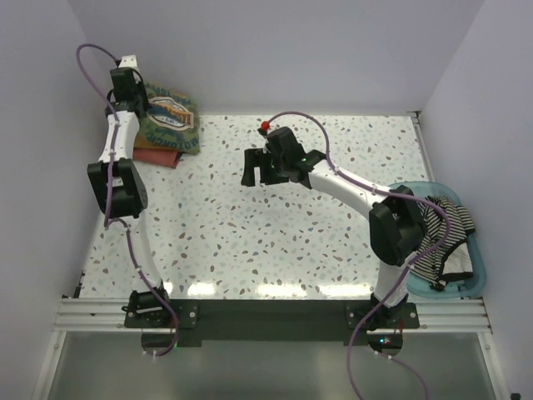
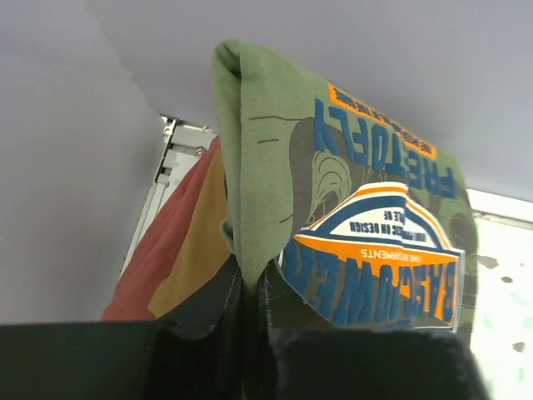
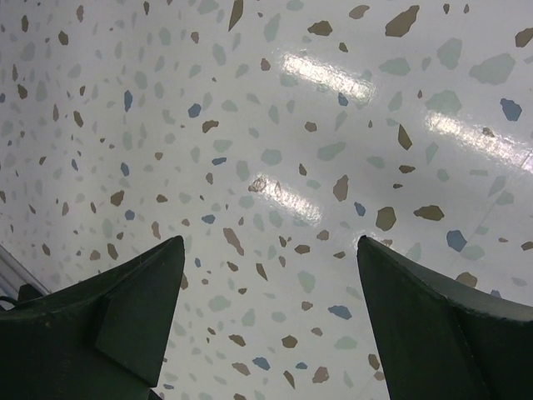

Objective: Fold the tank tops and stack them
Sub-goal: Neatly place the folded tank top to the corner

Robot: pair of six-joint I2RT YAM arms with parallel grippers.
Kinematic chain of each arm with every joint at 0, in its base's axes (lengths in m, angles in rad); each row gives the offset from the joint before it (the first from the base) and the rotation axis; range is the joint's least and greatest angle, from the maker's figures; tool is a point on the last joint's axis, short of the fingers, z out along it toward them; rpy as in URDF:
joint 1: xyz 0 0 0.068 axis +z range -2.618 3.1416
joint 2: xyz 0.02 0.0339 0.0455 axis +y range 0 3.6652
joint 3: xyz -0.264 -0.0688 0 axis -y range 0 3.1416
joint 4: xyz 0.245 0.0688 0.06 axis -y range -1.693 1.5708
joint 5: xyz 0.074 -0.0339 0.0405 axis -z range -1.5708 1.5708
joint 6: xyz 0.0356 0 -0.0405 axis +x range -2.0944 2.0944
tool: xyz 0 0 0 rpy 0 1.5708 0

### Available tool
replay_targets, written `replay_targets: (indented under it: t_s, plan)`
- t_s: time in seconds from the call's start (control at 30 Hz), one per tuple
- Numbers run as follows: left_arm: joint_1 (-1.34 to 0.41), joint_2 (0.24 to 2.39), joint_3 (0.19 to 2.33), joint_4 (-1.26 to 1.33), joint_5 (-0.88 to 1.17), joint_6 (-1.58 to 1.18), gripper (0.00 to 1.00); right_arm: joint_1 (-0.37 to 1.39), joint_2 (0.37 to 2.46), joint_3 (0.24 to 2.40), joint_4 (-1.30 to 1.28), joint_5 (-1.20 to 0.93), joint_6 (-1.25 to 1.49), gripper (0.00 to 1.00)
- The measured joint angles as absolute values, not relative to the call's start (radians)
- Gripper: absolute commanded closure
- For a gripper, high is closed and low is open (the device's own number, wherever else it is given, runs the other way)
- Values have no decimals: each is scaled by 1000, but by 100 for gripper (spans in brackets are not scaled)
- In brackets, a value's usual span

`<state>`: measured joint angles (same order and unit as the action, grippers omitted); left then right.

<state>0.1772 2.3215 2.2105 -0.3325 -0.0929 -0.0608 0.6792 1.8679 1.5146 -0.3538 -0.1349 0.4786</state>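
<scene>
The folded olive green tank top (image 1: 171,118) with a printed graphic lies on a stack at the table's far left corner. The red top (image 1: 154,156) peeks out beneath it. My left gripper (image 1: 133,92) is shut on the green top's left edge. In the left wrist view the green top (image 2: 350,208) is pinched between the fingers (image 2: 250,333), with the mustard top (image 2: 196,250) and the red top (image 2: 158,250) under it. My right gripper (image 1: 260,169) hangs open and empty above the table's middle. The black-and-white striped top (image 1: 441,237) lies crumpled in the basket.
The translucent blue plastic basket (image 1: 479,283) stands at the table's right edge, beside the right arm's base. White walls close in the table at the back and sides. The right wrist view shows only speckled tabletop (image 3: 275,150) between the open fingers.
</scene>
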Motion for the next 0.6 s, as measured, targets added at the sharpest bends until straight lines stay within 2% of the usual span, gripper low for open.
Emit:
replay_targets:
  t_s: [0.07, 0.1, 0.2, 0.33, 0.6]
  plan:
    - [185, 2342, 2210, -326, -104, -71, 68, 679, 1871, 1515, -354, -135, 477, 13]
    - [187, 2349, 2209, -323, -116, -78, 53, 679, 1872, 1515, -354, -134, 476, 12]
    - [190, 2359, 2184, -316, -197, -114, 44, 679, 1873, 1515, -356, -131, 467, 12]
    - [190, 2358, 2178, -307, -292, -171, 37, 679, 1873, 1515, -365, -121, 457, 12]
    - [176, 2274, 2072, -294, -289, -298, 36, 668, 1867, 1514, -412, -57, 450, 11]
